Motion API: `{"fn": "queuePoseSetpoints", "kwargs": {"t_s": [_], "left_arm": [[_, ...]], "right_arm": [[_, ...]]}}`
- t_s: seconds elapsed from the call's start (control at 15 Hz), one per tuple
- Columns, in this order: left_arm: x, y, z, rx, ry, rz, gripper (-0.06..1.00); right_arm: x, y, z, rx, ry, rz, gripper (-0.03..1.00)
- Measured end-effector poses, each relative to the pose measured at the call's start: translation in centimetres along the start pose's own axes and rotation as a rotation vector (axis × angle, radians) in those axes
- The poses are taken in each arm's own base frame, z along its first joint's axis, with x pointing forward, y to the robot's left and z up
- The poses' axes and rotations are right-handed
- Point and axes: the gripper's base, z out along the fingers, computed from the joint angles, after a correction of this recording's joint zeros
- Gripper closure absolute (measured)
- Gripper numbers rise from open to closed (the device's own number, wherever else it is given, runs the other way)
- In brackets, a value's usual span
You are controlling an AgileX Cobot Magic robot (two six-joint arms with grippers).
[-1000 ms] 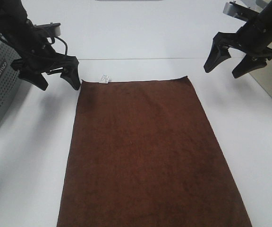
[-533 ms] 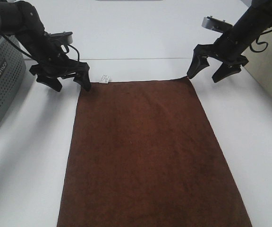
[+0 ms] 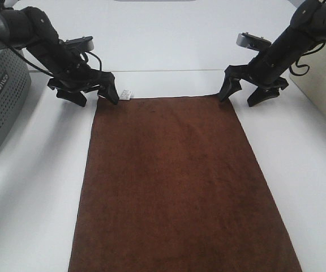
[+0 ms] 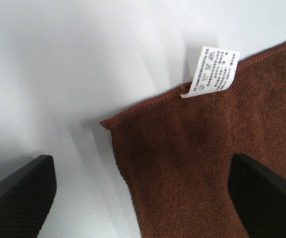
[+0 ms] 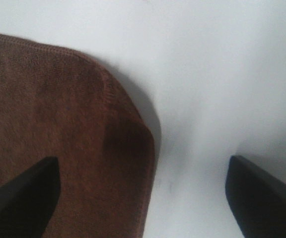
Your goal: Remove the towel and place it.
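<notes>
Exterior high view: towel (image 3: 180,187) lies flat on white table (image 3: 33,187), dark brown, no folds seen. Its long axis runs from the near side toward both tools. The near short edge runs out of frame, well apart from either gripper. The far short edge sits right at the fingertips of both arms.

Left gripper (image 3: 98,101): jaws apart, nothing held, low at the towel's far left corner. In the left wrist view that corner lies between the two fingers (image 4: 19,198): one finger over bare table, the other over cloth. A white tag (image 4: 212,72) with small print sticks out from the far edge, just ahead of the finger that is over cloth. Contact with the cloth: cannot tell.

Right gripper (image 3: 237,101): jaws apart, nothing held, low at the far right corner. In the right wrist view the rounded corner lies between its fingers (image 5: 19,193), again one over cloth and one over table. The corner casts a dark shadow on the table.

Grey perforated bin (image 3: 1,107) stands outboard of the left gripper, on the side away from the towel.
</notes>
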Motion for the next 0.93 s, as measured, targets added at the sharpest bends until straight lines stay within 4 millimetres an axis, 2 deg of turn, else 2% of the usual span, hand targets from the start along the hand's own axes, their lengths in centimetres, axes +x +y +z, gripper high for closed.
{"fn": "queuePoseSetpoints", "kwargs": {"t_s": [0.4, 0.6, 0.73, 0.93], "left_arm": [[-0.1, -0.2, 0.1, 0.035, -0.012, -0.037, 0.08], [0.0, -1.0, 0.7, 0.085, -0.013, -0.075, 0.13], [0.1, -2.3, 1.1, 0.092, -0.013, -0.054, 0.18], [0.2, -3.3, 1.8, 0.091, -0.018, -0.050, 0.30]], "right_arm": [[-0.5, 0.3, 0.4, 0.018, -0.037, -0.020, 0.10], [-0.7, 2.4, 1.7, 0.018, -0.042, -0.071, 0.10], [-0.7, 3.6, 2.3, 0.018, -0.041, -0.098, 0.11], [-0.8, 3.7, 2.5, 0.029, -0.051, -0.108, 0.18]]}}
